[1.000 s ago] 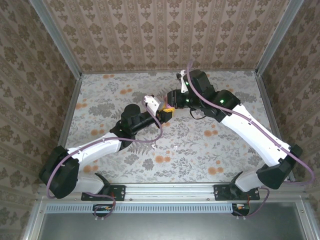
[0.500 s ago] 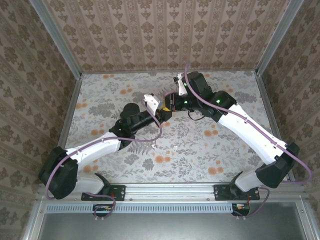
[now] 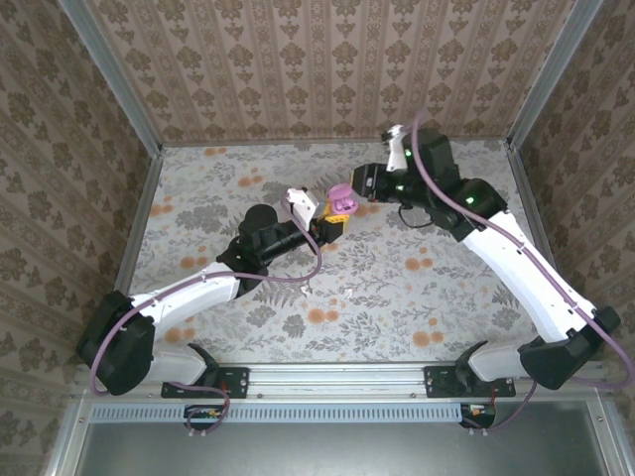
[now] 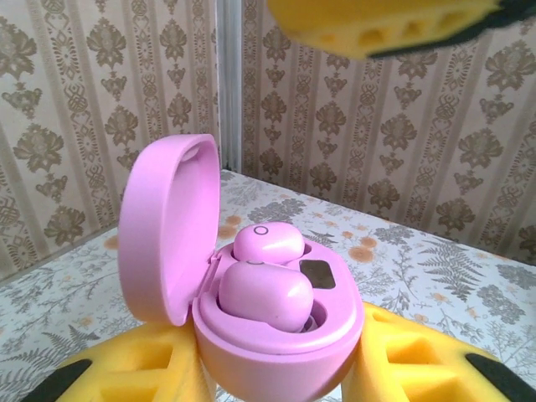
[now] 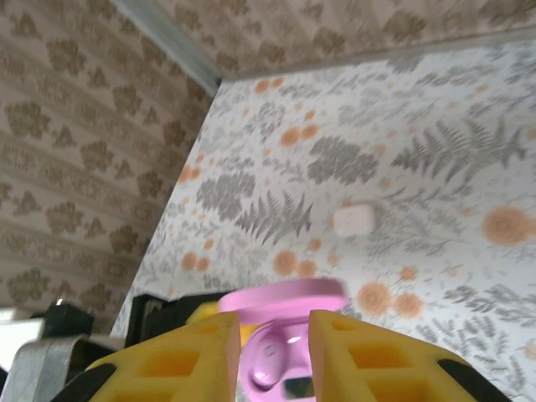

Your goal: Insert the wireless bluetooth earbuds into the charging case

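A pink charging case [image 4: 163, 234] stands upright with its lid hinged open, and my left gripper [image 4: 280, 368] is shut on its base, yellow fingers [image 4: 126, 373] on either side. Two magenta-pink earbuds [image 4: 268, 241] [image 4: 264, 295] sit in its wells. From above, the case [image 3: 340, 201] shows mid-table at the tip of the left gripper [image 3: 332, 220]. My right gripper [image 3: 365, 183] hovers just right of and behind it, apart from it. In the right wrist view its jaws [image 5: 275, 352] stand narrowly open with nothing between them, and the case [image 5: 280, 373] lies beyond the gap.
A small white rounded piece [image 5: 353, 219] lies on the floral table cover [image 3: 397, 288] beyond the case. Patterned walls close off the back and both sides. One yellow finger [image 4: 377, 25] of the right gripper hangs above the case.
The right gripper has pulled away from the case, moving right and back, and the open pink case is now uncovered. The left arm has held still.
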Controlling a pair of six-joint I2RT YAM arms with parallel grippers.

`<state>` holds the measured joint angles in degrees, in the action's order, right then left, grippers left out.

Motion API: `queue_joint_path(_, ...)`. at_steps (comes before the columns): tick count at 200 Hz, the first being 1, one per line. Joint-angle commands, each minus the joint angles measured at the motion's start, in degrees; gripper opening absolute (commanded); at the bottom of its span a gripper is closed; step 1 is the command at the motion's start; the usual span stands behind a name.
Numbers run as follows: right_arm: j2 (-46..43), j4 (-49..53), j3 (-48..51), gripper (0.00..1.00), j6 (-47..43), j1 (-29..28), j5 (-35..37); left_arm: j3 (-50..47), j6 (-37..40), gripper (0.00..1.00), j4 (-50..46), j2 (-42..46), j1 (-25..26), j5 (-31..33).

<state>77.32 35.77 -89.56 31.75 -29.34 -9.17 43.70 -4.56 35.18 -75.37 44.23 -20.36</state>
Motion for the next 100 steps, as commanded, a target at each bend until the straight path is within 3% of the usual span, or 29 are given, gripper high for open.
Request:
queue_joint_path(1,1.0,-0.3,-0.4,0.31,0.7,3.0,-4.8,2.3,1.6,0.37,-0.1,1.5,0.3,-3.1)
queue_joint_path(44,2.0,-2.9,0.1,0.37,3.4,6.4,-12.0,3.5,2.8,0.37,-2.4,1.8,0.4,-6.0)
queue_joint_path(100,9.7,2.2,-5.1,0.4,2.0,6.8,-19.5,5.7,4.3,0.37,-5.3,1.9,0.8,-8.4)
